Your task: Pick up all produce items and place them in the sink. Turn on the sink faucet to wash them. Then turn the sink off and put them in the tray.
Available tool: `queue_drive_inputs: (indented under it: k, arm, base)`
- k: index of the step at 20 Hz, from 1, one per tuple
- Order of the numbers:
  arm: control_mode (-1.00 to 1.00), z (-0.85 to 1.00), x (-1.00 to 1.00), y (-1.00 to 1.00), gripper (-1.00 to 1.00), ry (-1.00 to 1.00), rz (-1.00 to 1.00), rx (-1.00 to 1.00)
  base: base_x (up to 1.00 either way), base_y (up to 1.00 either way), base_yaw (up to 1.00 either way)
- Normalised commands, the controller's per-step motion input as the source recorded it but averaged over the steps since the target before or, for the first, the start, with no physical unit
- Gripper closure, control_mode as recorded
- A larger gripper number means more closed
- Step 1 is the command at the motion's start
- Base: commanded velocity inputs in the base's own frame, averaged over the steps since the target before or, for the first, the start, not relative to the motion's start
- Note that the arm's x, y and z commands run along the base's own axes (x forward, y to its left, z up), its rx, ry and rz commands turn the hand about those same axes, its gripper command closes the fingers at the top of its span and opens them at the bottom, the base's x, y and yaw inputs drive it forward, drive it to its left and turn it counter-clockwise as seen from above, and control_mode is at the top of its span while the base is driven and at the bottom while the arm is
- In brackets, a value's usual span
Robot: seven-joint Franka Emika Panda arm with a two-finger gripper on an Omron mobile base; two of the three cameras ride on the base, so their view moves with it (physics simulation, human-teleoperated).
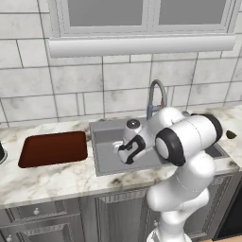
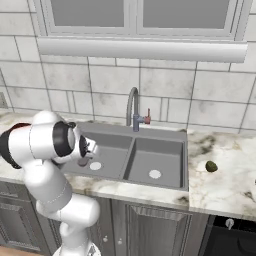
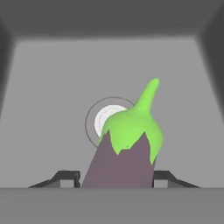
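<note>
A purple eggplant (image 3: 127, 151) with a bright green stem cap stands between my fingers (image 3: 66, 177), and my gripper (image 3: 116, 177) is shut on it. It hangs over the left basin of the grey sink (image 1: 105, 134), just above the round pale drain (image 3: 106, 120). From the base views, my hand (image 1: 130, 146) reaches down into that basin, left of the gooseneck faucet (image 1: 158, 94). The small olive-brown produce item (image 2: 211, 166) lies on the counter right of the sink (image 2: 185, 150). The reddish-brown tray (image 1: 54, 149) sits on the counter left of the sink.
A tiled wall and a window sill run behind the marble counter (image 2: 225, 185). The right basin (image 2: 155, 162) holds nothing but its drain. A dark object (image 1: 1, 153) shows at the far left counter edge.
</note>
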Motion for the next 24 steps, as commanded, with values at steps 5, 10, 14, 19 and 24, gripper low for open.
queue_drive_inputs:
  k: [5,10,14,19,24]
  arm:
    - [-1.0,-0.21,0.1,-0.05,1.0,0.0,0.0,0.0]
    - [-1.0,-0.16,0.09,-0.05,1.0,0.0,0.0,0.0]
    - [-1.0,-0.1,0.0,-0.12,1.0,0.0,0.0,0.0]
    - [-1.0,-0.14,0.01,-0.02,1.0,0.0,0.0,0.01]
    - [-1.0,-0.14,0.04,-0.01,1.0,0.0,0.0,0.02]
  base:
    - [0.0,0.0,0.0]
    - [0.0,0.0,0.0]
    - [0.0,0.0,0.0]
    - [0.0,0.0,0.0]
    - [0.0,0.0,0.0]
